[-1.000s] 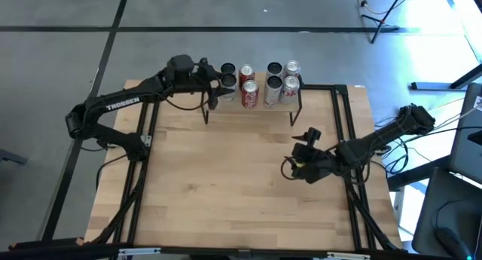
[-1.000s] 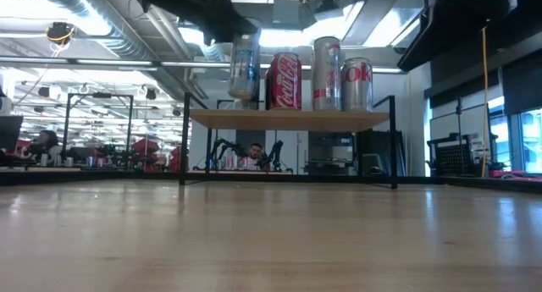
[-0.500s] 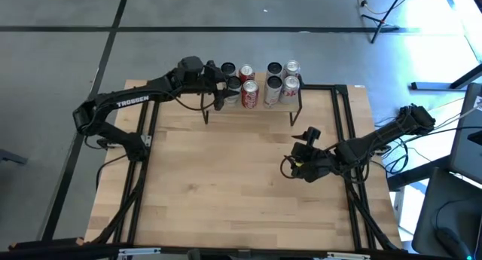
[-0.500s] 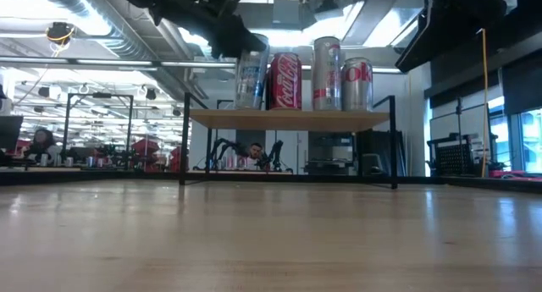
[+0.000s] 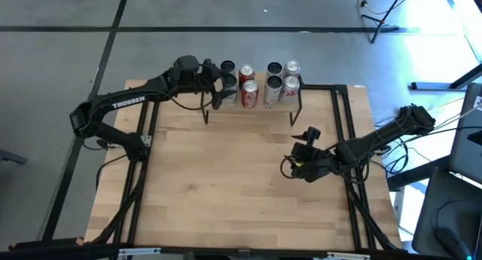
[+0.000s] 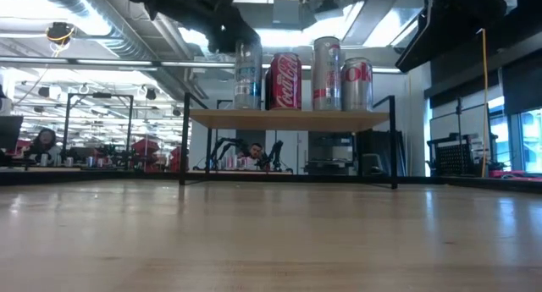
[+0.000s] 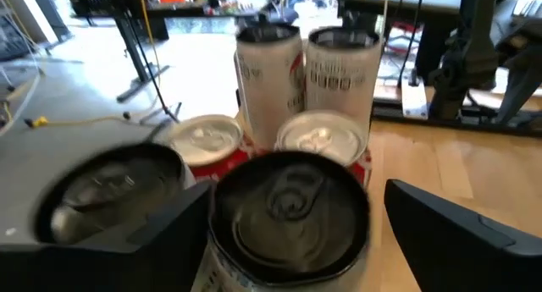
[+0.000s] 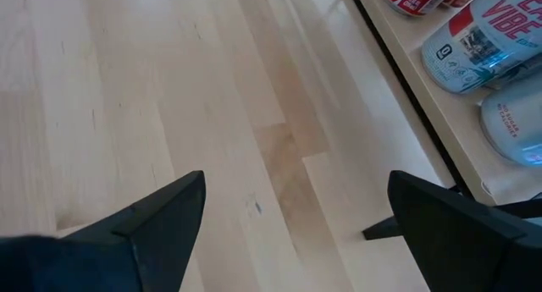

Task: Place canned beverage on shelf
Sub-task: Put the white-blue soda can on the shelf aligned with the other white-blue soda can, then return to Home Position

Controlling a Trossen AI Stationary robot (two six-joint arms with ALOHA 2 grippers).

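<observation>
The left end effector [image 5: 215, 83] is at the left end of the shelf [image 5: 290, 103], right at a dark-topped can [image 5: 228, 82] (whether its fingers press the can cannot be made out from above). Seven more cans [image 5: 271, 79] stand beside it in two rows. The right end effector [image 5: 303, 151] hovers over the desk [image 5: 226, 177], well apart from the shelf.

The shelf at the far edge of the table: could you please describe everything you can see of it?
The shelf is a low light-wood board on thin black metal legs, standing level at the table's far edge. Several cans stand upright on it, among them a red cola can and tall silver ones. The left gripper is at the shelf's left end, around a silver can resting on the board.
</observation>
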